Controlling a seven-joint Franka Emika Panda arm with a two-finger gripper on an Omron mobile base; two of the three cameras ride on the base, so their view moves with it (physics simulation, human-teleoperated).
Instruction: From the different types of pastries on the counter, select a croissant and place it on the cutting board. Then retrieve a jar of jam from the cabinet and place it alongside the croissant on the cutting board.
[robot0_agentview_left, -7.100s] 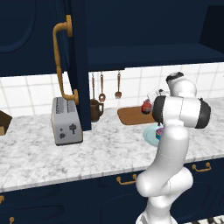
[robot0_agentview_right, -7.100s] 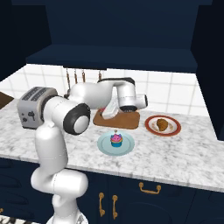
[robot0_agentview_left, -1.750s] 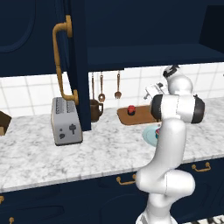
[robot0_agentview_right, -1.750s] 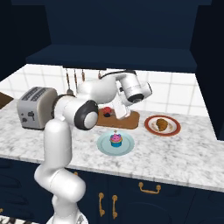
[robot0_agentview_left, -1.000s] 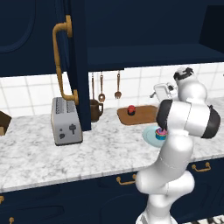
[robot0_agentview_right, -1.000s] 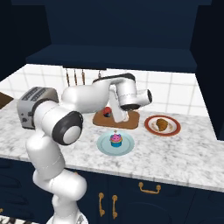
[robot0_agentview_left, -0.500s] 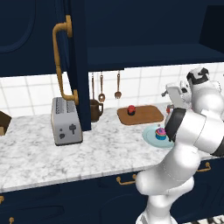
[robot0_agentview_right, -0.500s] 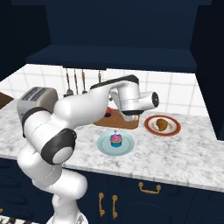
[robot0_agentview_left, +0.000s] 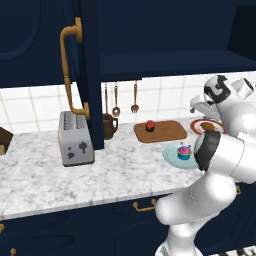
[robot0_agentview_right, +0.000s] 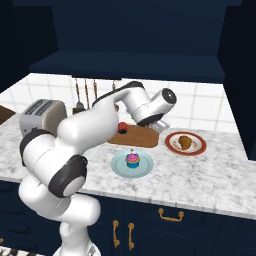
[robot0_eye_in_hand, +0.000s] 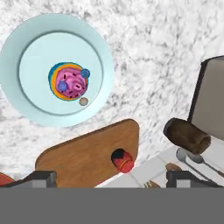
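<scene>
The croissant (robot0_agentview_right: 186, 142) lies on a red-rimmed plate (robot0_agentview_right: 172, 145) on the counter (robot0_agentview_left: 100, 175), right of the cutting board (robot0_agentview_right: 135, 139). The red jar of jam (robot0_agentview_right: 122, 127) stands upright on the board's left part, also seen as the jar (robot0_eye_in_hand: 123, 160) on the board (robot0_eye_in_hand: 83, 157) in the hand view. The cupcake (robot0_agentview_right: 132, 160) sits on a pale blue plate (robot0_agentview_right: 117, 167) in front of the board. My gripper (robot0_agentview_right: 159, 121) hangs open and empty above the board's right end, between jar and croissant; its fingertips (robot0_eye_in_hand: 41, 177) stand wide apart.
The navy cabinet door (robot0_agentview_left: 85, 75) with its curved brass handle (robot0_agentview_left: 67, 70) stands open at the left. A toaster (robot0_agentview_left: 75, 137), a brown mug (robot0_agentview_left: 109, 125) and hanging utensils (robot0_agentview_left: 125, 100) line the tiled back wall. My own arm (robot0_agentview_left: 220, 150) hides part of the red-rimmed plate (robot0_agentview_left: 201, 125).
The jar, held over the board seven seconds ago, now stands free on it. My hand has swung right, away from the jar and toward the red-rimmed plate.
</scene>
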